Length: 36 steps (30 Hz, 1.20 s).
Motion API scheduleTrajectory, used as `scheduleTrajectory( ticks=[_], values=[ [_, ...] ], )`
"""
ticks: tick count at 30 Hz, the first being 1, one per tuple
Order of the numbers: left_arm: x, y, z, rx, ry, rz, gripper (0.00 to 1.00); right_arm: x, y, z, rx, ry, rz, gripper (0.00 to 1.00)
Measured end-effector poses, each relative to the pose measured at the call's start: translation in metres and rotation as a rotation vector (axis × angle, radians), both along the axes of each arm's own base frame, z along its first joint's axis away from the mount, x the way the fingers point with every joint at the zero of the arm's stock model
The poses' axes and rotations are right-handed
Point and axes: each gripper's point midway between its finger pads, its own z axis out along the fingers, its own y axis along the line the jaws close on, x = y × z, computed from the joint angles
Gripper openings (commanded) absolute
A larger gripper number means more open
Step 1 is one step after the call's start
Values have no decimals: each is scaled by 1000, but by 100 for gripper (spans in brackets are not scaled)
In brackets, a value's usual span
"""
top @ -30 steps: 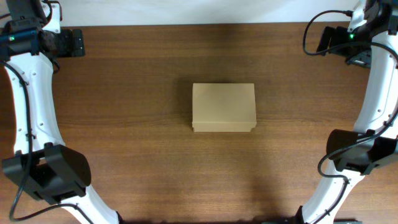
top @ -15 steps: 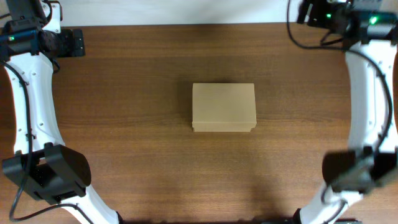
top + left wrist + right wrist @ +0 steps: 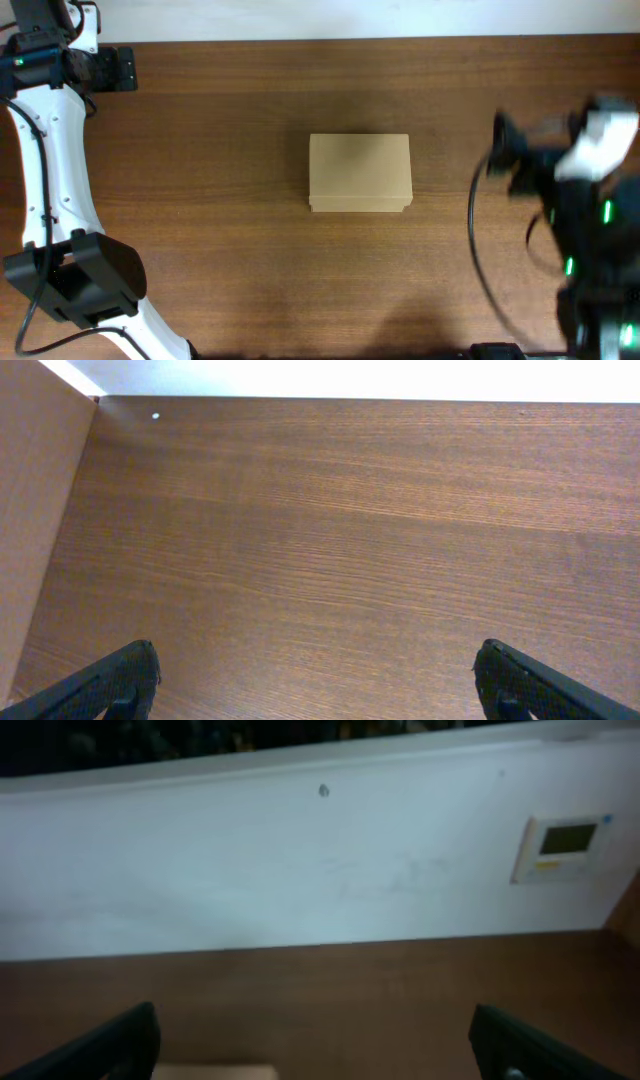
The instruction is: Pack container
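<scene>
One plain shut container (image 3: 360, 172) lies on the surface (image 3: 200, 150), midway between side edges; left gripper (image 3: 315, 685) and right gripper (image 3: 315, 1042) gape.

The left arm (image 3: 45, 170) stretches from its base toward the far side. The left hand (image 3: 125, 70) points inward, its fingers (image 3: 110, 685) spread wide with nothing between them. The right arm (image 3: 598, 140) shows motion-blurred. The right hand (image 3: 500, 150) faces the far side, held level, its fingers (image 3: 115, 1040) likewise wide apart and empty.
</scene>
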Motion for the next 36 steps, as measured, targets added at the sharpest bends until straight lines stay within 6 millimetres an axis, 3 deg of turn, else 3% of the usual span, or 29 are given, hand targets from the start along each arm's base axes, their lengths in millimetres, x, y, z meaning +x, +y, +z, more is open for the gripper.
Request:
scheduleTrajectory(
  ticks=[5, 9, 16, 36],
  values=[
    [0, 0, 0, 0, 0, 0, 100, -47, 1, -40, -2, -99, 0, 99],
    [0, 0, 0, 0, 0, 0, 100, -59, 1, -71, -3, -216, 0, 100],
    [0, 0, 0, 0, 1, 0, 100, -58, 1, -112, -4, -319, 0, 99],
    [0, 0, 0, -1, 1, 0, 100, -41, -1, -167, -4, -312, -8, 99]
  ],
)
